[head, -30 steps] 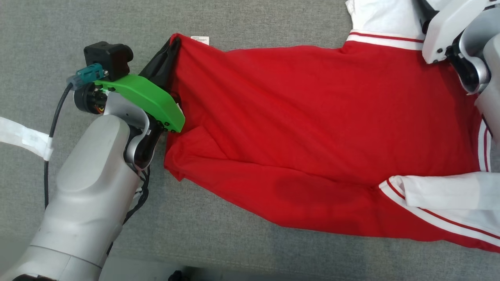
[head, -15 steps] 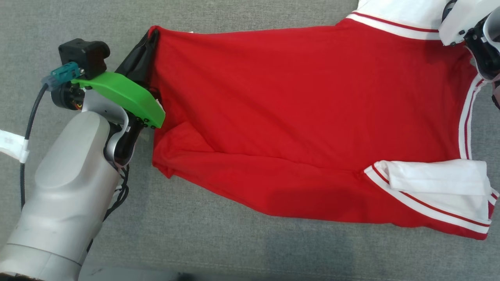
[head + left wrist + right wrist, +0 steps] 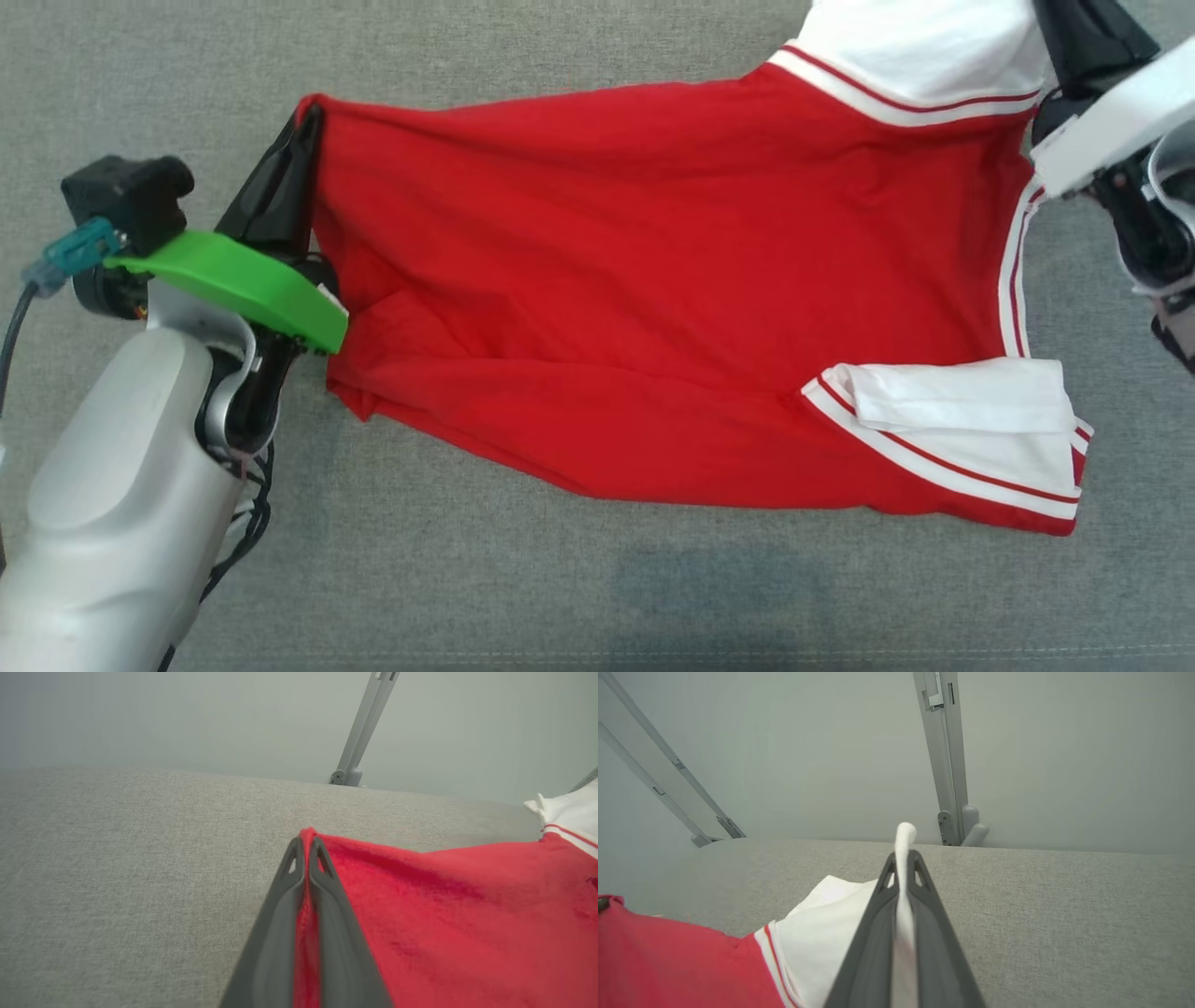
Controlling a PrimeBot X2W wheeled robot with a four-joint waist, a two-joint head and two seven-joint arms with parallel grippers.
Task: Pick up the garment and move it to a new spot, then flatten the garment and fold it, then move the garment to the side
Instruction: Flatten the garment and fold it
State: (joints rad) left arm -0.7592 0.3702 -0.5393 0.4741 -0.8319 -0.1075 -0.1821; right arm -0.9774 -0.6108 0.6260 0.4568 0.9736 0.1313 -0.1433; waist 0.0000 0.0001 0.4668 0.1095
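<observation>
**While both grippers pinched it, the shirt [image 3: 653, 280] lay spread across the table [image 3: 560, 579]**

left gripper [image 3: 306, 843]: fingers clamped on the far corner of the red hem. Cloth ran down between them and poked out at the tips.

right gripper [image 3: 904, 856]: fingers clamped on white sleeve cloth, with a strip of it sticking up past the tips.

Shirt position: middle of the grey cloth-covered table, hem toward the robot's left, shoulders toward its right. The red body was pulled fairly taut along the far edge between the two grips. The near hem corner [image 3: 359, 397] was loose and creased. The far sleeve [image 3: 915, 47], white with red-striped trim, ran up out of the head view beside the right fingers. The near sleeve [image 3: 962, 411] was folded back flat on the red body.

Left wrist carried a green bracket [image 3: 243, 285] and a black camera [image 3: 126, 191], with a cable [image 3: 14, 317] trailing off. Grey metal posts [image 3: 945, 765] stood behind the table's far edge against a pale wall [image 3: 1064, 742].
</observation>
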